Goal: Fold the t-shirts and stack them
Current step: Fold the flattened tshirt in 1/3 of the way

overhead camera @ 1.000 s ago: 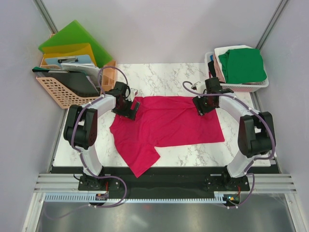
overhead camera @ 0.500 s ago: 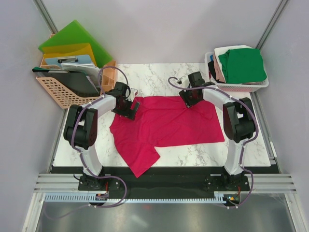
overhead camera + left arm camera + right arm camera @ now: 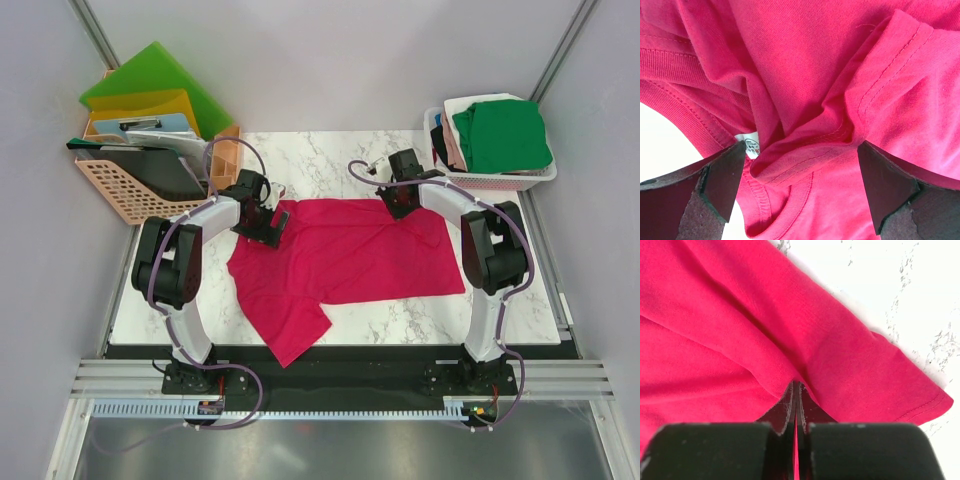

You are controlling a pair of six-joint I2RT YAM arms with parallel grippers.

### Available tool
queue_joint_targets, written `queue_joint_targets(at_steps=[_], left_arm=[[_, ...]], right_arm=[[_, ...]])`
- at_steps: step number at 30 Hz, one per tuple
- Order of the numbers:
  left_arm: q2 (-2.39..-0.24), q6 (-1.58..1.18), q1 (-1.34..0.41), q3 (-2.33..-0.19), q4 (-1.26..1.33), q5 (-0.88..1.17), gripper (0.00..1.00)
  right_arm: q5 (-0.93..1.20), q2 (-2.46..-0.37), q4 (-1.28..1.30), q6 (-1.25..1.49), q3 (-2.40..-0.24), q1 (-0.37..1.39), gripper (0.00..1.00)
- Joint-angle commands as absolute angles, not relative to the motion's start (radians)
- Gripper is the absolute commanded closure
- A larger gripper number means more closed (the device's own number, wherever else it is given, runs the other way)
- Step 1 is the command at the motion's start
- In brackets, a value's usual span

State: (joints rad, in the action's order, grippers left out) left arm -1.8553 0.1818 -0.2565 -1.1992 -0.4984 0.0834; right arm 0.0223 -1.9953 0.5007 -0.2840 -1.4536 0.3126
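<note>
Crimson-pink t-shirt (image 3: 340, 262) spread across the middle of the marble worktop (image 3: 330, 150), fold under way.
I've brought my right gripper (image 3: 401, 203) inward along the far edge, leaving the cloth in place; its jaws are pinched tight on a thin fold. My left gripper (image 3: 268, 226) sits wide apart, straddling the bunched collar towards the left edge.

You were working in a robotics lab cell, not a home. Plain pale wall panels (image 3: 350, 60) on metal posts (image 3: 97, 32) closed in a marble-patterned bench (image 3: 340, 150). Both arm bases were bolted to aluminium rails (image 3: 570, 378) beside a slotted cable duct (image 3: 140, 408). Props sat sorted in a white basket (image 3: 500, 182) and a peach crate (image 3: 115, 195).
</note>
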Motion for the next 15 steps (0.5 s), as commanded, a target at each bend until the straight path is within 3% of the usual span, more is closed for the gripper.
queue_joint_targets(at_steps=[1,13,15], left_arm=[[-1.853,0.204,-0.253,-1.195,-0.482,0.097,0.0],[-1.841,0.221,-0.252,-1.17,-0.465,0.058,0.0],[-1.835,0.219,-0.252,-1.17,-0.457,0.058,0.0]], right_arm=[[0.025,-1.97,0.492,-0.279,-1.444,0.325,1.0],[0.074,-1.744,0.546,-0.265,-1.293,0.425,0.98],[0.08,-1.732,0.548,-0.265,-1.281,0.429,0.71]])
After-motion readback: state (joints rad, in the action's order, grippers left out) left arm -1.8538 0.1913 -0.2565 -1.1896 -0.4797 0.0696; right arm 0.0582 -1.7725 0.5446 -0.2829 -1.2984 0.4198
